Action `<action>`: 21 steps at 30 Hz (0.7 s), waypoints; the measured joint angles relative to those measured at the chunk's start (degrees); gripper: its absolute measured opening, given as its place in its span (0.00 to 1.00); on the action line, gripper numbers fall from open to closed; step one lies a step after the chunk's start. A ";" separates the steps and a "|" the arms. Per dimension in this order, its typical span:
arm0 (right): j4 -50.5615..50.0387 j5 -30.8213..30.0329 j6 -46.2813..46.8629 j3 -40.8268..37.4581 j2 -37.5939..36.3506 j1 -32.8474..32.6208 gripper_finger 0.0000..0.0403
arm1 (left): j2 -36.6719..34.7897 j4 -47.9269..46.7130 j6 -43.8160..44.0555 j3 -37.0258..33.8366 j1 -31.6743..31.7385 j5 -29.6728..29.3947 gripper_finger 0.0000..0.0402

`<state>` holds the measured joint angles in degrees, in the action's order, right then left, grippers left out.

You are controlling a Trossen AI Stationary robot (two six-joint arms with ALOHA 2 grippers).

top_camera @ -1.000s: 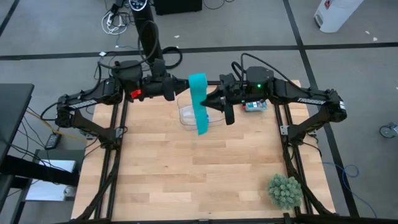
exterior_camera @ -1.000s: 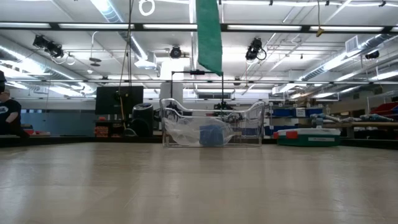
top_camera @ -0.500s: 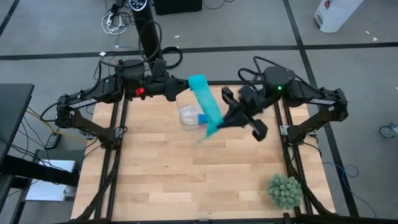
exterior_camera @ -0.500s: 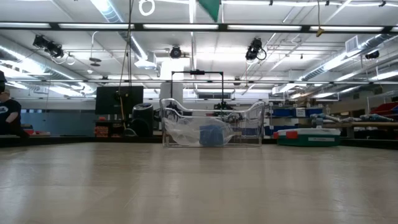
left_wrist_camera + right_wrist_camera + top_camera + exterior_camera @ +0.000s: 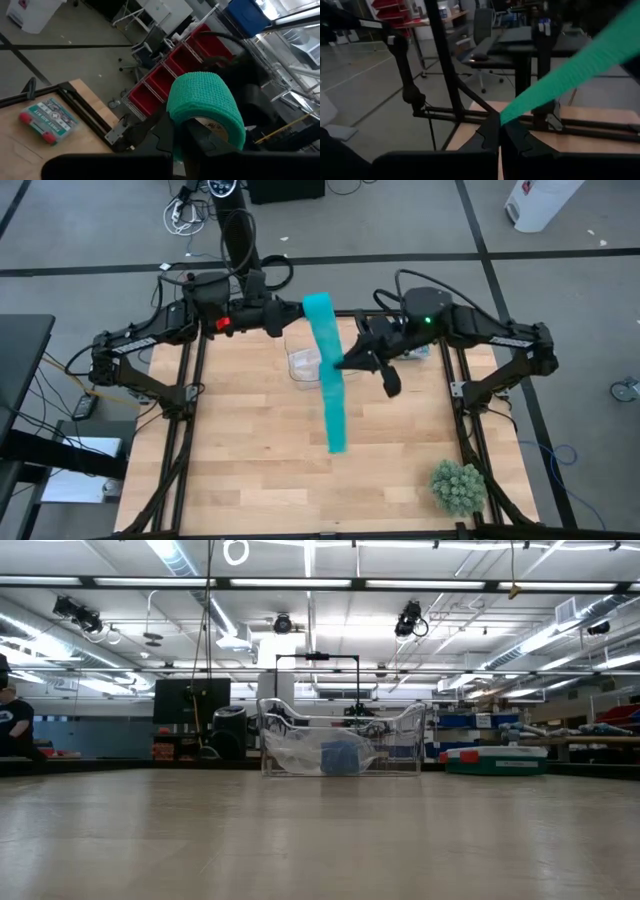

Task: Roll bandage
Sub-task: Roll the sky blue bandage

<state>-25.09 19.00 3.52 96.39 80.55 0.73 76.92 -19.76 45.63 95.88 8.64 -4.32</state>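
The teal bandage is partly a roll, also in the left wrist view, and partly a long ribbon running from the roll toward the table's near edge. My left gripper is shut on the roll, high above the table's far middle. My right gripper is shut on the ribbon partway along it. The ribbon's free end reaches past the right gripper. The low view shows none of these. My left gripper holds the roll's wall between its two fingers, one outside and one in front of the pale core. It reaches level from the table's left. The roll is lifted clear. My right gripper pinches the ribbon at its fingertips, coming level from the table's right, fingers across it. The ribbon runs straight from the fingers up to the roll and is lifted clear.
A clear bin holding a blue roll stands at the table's far middle. A small first-aid box lies at the far right, and a green plant at the near right corner. A person stands far off.
My right gripper swung out toward the table's right and near edge, then came back toward the middle, holding the ribbon. The ribbon's lower end rose out of the low view. In the high view the ribbon now shows longer, reaching toward the near edge. The roll stayed in place.
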 joint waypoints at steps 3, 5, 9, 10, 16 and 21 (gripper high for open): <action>2.03 2.49 1.21 -3.08 -0.06 2.55 0.00 | 0.01 0.23 -0.17 0.00 0.00 -0.04 0.05; 3.17 3.85 2.90 -4.74 0.09 3.76 0.01 | 0.01 0.23 -0.20 0.00 0.00 -0.02 0.05; 6.17 5.29 5.08 -7.89 -0.05 4.63 0.07 | 0.01 0.21 -0.38 0.00 0.00 -0.02 0.05; 5.85 5.31 6.06 -8.17 0.04 4.68 0.10 | 0.01 0.21 -0.44 0.00 0.00 -0.02 0.05; 5.45 5.31 9.73 -8.23 -0.08 4.70 0.29 | 0.01 0.18 -0.48 0.00 0.00 0.18 0.05; 3.56 4.75 9.37 -6.28 -2.03 4.72 0.38 | 0.01 0.14 -0.43 0.00 0.00 0.96 0.05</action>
<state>-21.53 23.75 12.90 90.12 78.52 5.45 76.93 -19.62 45.20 95.88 8.64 -3.36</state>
